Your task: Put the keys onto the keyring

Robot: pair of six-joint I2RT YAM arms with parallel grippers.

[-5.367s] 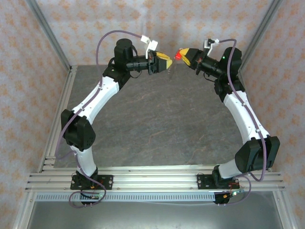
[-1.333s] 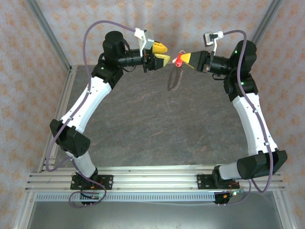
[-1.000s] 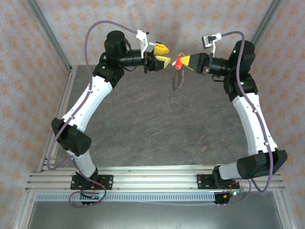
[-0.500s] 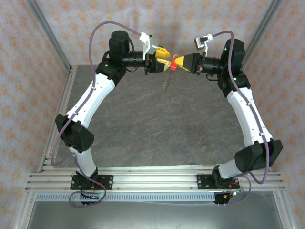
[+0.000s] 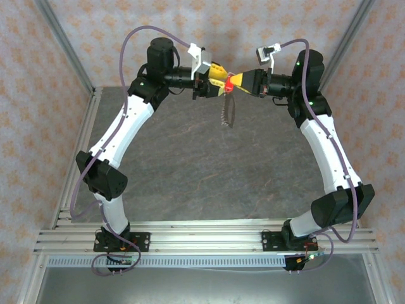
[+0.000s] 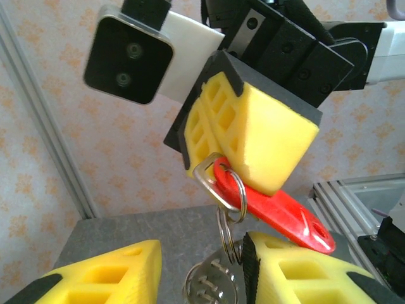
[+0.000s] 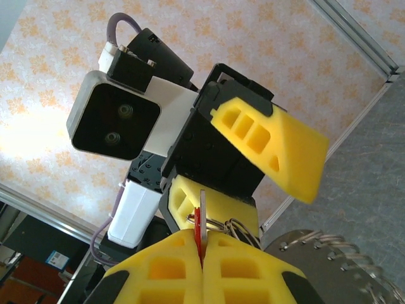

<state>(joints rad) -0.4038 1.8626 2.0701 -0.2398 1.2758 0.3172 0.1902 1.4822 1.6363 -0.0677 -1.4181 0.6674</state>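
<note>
High above the grey table my two grippers meet tip to tip. The right gripper [image 5: 235, 81] [image 7: 201, 239] is shut on the red key [image 5: 228, 88] [image 6: 278, 208] [image 7: 199, 223], whose head sticks out sideways. Silvery rings [image 6: 223, 185] pass through the key, and the keyring chain [image 5: 226, 115] dangles below them. My left gripper [image 5: 220, 77] [image 6: 202, 278] is open, its yellow fingers [image 6: 107, 273] on either side of the hanging rings. The rings lie close against its right-hand finger. A round metal piece [image 6: 212, 284] hangs lowest.
Below lies the grey table [image 5: 190, 158]. Aluminium posts [image 5: 63, 47] stand at its back corners in front of patterned walls. A rail [image 5: 202, 237] with both arm bases runs along the near edge.
The left gripper has moved right up to the right gripper and its jaws are still open around the rings. The chain has swung slightly right.
</note>
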